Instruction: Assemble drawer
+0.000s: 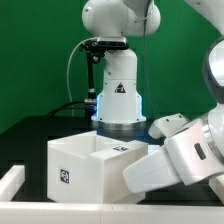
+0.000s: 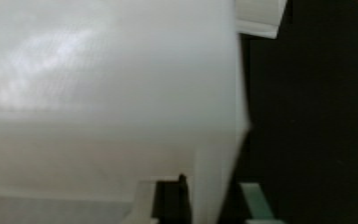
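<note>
On the black table (image 1: 25, 140) stands the large white box (image 1: 75, 170), open-topped, with one tag on its side. At its far rim we make out the drawer (image 1: 120, 148) — a small white tagged piece; whether inside or behind, we cannot tell. The arm (image 1: 185, 160) reaches in from the exterior view's right. The gripper (image 2: 208, 205) hangs close to a white panel (image 2: 105, 90) — whether its jaws are open or closed, we cannot tell.
</note>
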